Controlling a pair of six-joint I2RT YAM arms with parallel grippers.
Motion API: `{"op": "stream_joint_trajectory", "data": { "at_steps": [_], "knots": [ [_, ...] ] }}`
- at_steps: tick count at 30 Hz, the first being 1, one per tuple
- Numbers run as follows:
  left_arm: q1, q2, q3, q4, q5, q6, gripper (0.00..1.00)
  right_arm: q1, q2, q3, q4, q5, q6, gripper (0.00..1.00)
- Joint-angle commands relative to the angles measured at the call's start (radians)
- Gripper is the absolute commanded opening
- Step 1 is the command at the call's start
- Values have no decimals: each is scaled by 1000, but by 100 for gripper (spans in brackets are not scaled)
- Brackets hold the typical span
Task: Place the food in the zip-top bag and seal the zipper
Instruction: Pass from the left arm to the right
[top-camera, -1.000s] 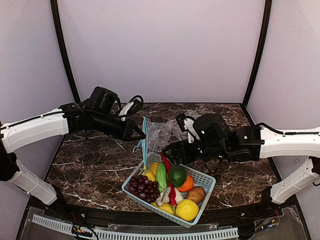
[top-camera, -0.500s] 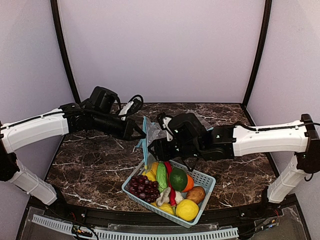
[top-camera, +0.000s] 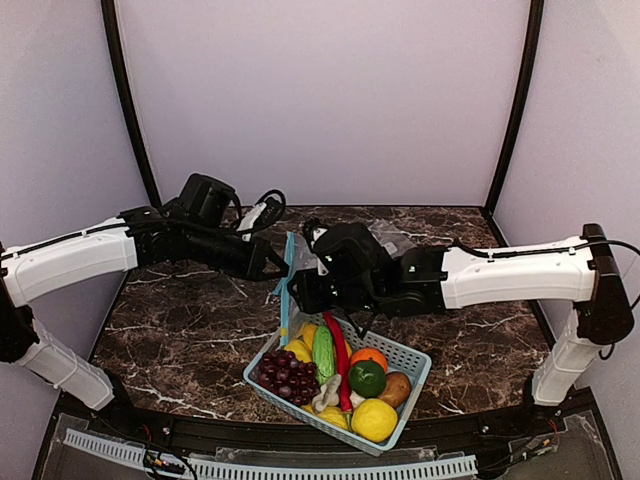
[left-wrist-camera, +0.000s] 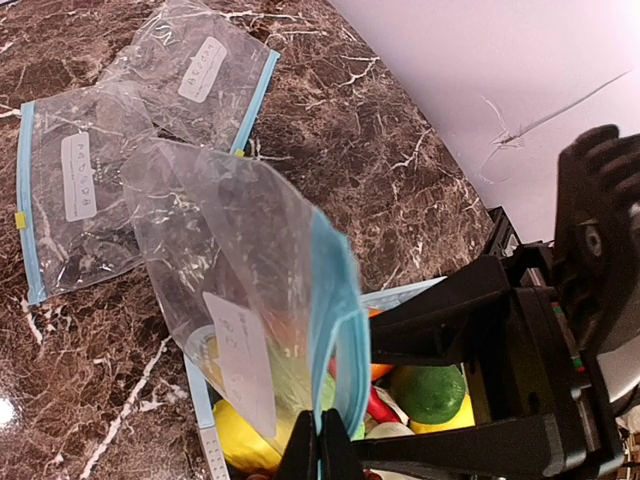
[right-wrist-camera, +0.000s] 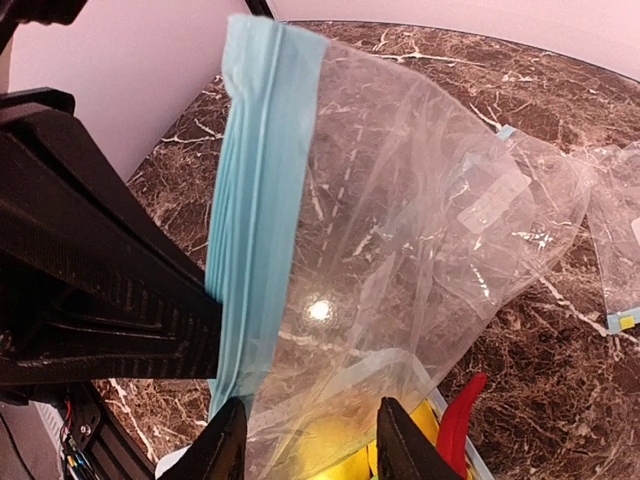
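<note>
Left gripper (left-wrist-camera: 320, 441) clamped on blue zipper (right-wrist-camera: 262, 160), holding zip-top bag (left-wrist-camera: 230, 240) in air, zipper edge vertical. White label (left-wrist-camera: 240, 365) unreadable. Right gripper (right-wrist-camera: 312, 445) apart, straddling bag. Gourd (top-camera: 323, 352), orange (top-camera: 369, 355), avocado (top-camera: 367, 378) in basket (top-camera: 408, 353) on surface (top-camera: 180, 330).

The top external view looks down from high behind the near edge of the counter (top-camera: 180, 330), taking it all in. Both wrist views sit close to the zip-top bag (top-camera: 305, 265), facing it from opposite sides. All three share the bag and the basket (top-camera: 412, 362) beneath it.

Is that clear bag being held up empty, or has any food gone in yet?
Empty. The bag is see-through with nothing inside; the orange and avocado lie in the basket.
</note>
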Motion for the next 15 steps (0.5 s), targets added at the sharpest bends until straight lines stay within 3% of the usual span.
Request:
{"op": "stream_joint_trajectory", "data": {
  "at_steps": [1, 15],
  "knots": [
    [-1, -40, -25, -16, -42, 12, 1, 9, 2, 35, -17, 42, 12, 48],
    [-1, -43, -24, -28, -92, 16, 1, 55, -49, 47, -12, 91, -19, 60]
  ]
}}
